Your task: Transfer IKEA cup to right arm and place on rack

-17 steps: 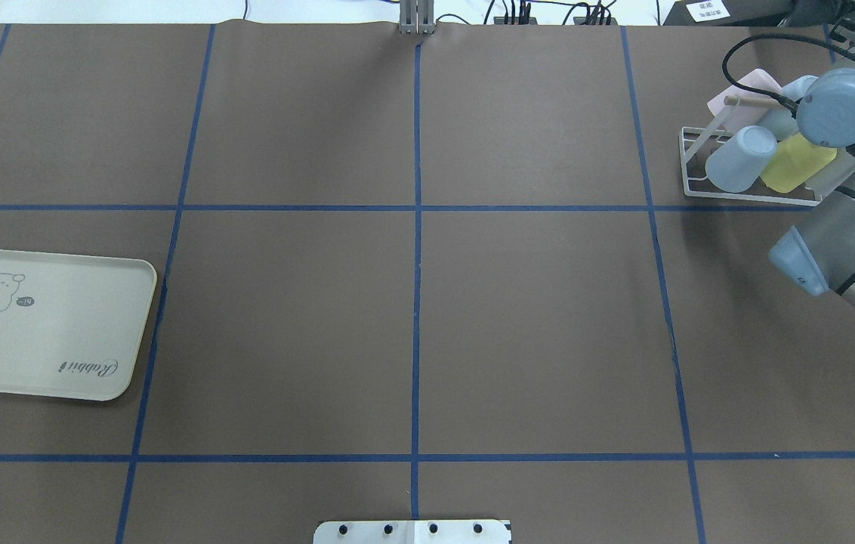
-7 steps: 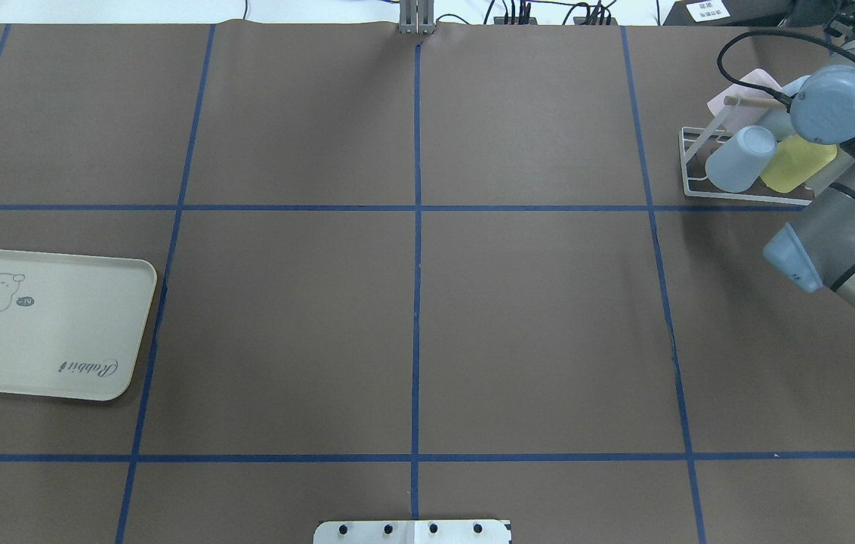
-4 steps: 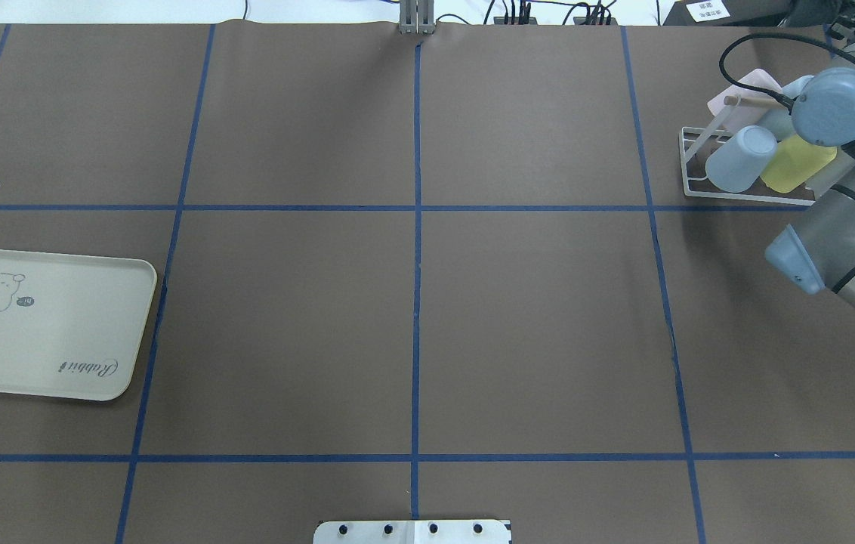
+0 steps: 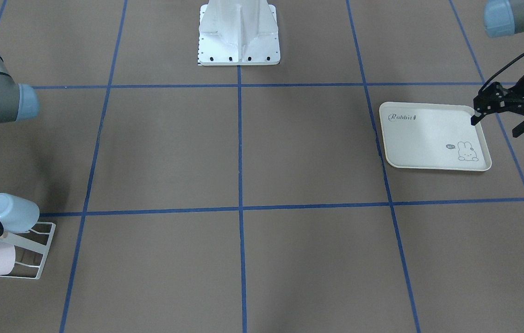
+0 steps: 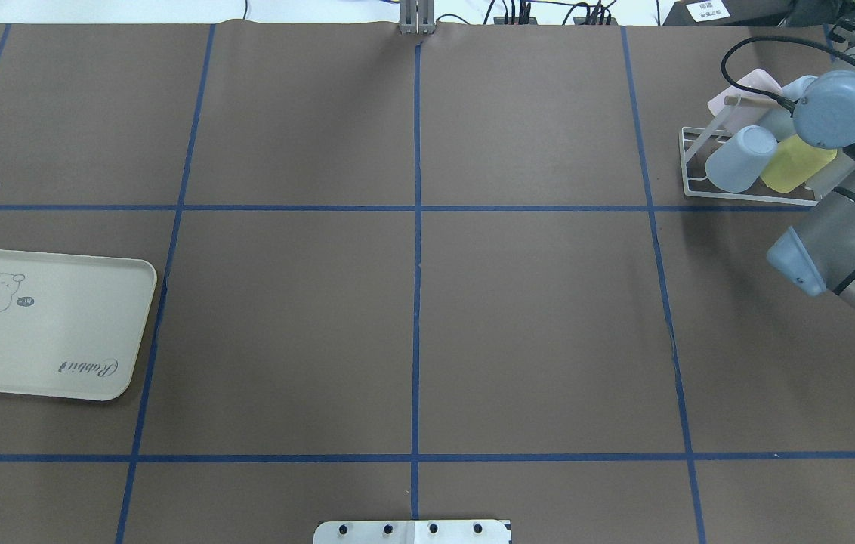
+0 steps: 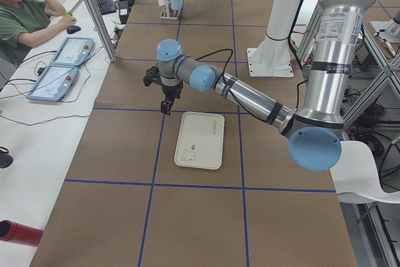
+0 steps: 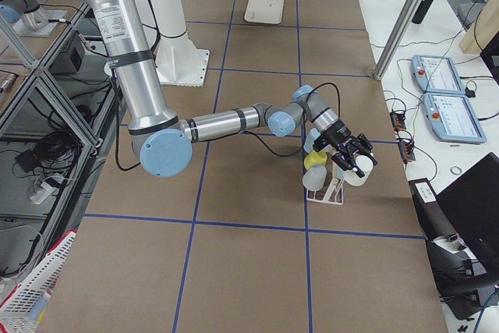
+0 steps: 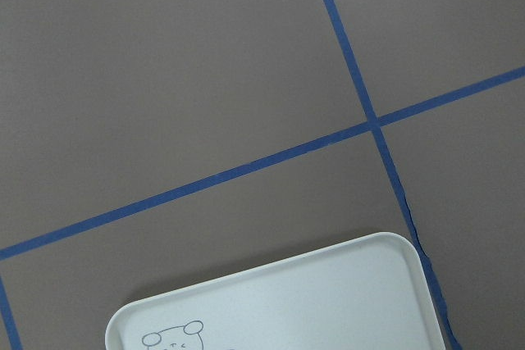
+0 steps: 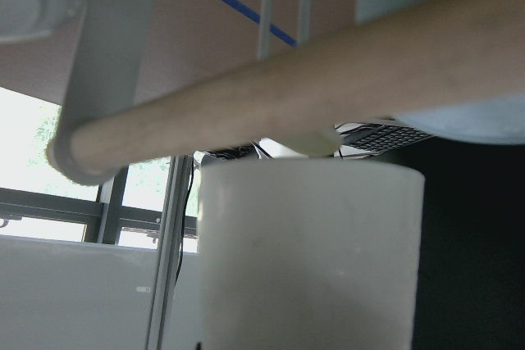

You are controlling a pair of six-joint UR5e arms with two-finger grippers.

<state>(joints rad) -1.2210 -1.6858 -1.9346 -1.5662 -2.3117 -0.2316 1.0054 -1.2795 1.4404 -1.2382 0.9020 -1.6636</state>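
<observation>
Hanging at the rack (image 5: 737, 198), the right tool (image 7: 352, 155) is hidden overhead by the right arm (image 5: 850, 234) and shows only small in the side view, but it is partly open. Its wrist camera shows a plain white cup (image 9: 312, 252), its top edge just below the wooden dowel (image 9: 271, 92), its lower part cut off. A pale blue cup (image 5: 733, 159), a yellow cup (image 5: 794, 165) and a pink cup (image 5: 748, 89) lie on the rack, near the worktop's (image 5: 533, 317) far right corner. The left tool (image 4: 495, 126) hangs released near the cream tray (image 4: 424, 138) by the worktop's left edge.
</observation>
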